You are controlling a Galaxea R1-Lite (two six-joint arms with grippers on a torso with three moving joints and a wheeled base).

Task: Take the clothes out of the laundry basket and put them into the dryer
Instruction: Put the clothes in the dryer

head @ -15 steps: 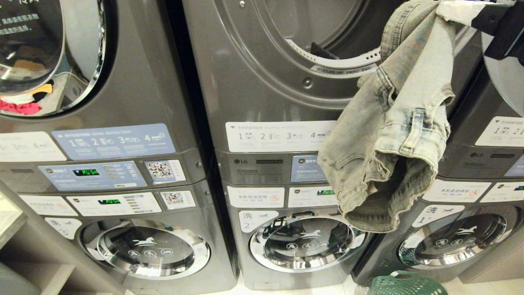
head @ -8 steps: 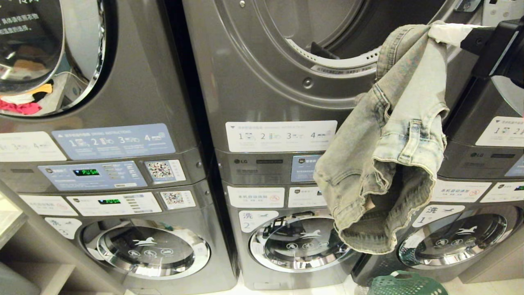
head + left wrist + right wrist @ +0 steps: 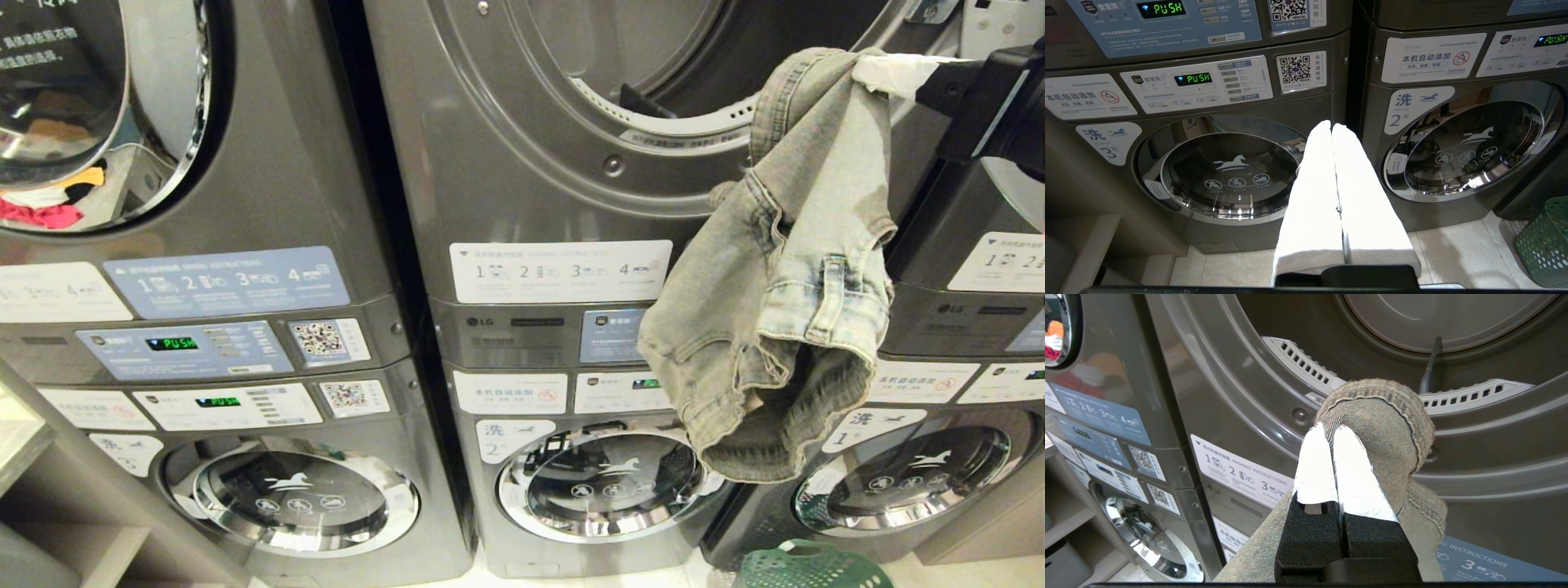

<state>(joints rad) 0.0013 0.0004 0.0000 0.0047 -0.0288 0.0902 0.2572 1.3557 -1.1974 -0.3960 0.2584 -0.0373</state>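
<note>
A pale grey-green denim garment point(image 3: 784, 278) from the clothes hangs in front of the open middle dryer point(image 3: 571, 163), its hem down at the control panels. My right gripper point(image 3: 867, 70) is shut on its top fold, just right of the dryer's mouth. In the right wrist view the same gripper point(image 3: 1329, 430) pinches the denim point(image 3: 1392, 424) before the drum opening point(image 3: 1453, 318). The green laundry basket point(image 3: 808, 567) stands on the floor below and also shows in the left wrist view point(image 3: 1545, 241). My left gripper point(image 3: 1332, 127) is shut and empty, low before the washers.
The left dryer's closed glass door point(image 3: 82, 98) shows yellow and pink garments point(image 3: 49, 204) reflected in it. Smaller washer doors point(image 3: 600, 482) sit under each dryer. An open round door point(image 3: 1012, 171) stands at the right edge. A shelf point(image 3: 24, 457) juts in at the lower left.
My right gripper has come down a little from the top edge with the denim garment, which now hangs lower and has swung slightly. The left arm has not moved.
</note>
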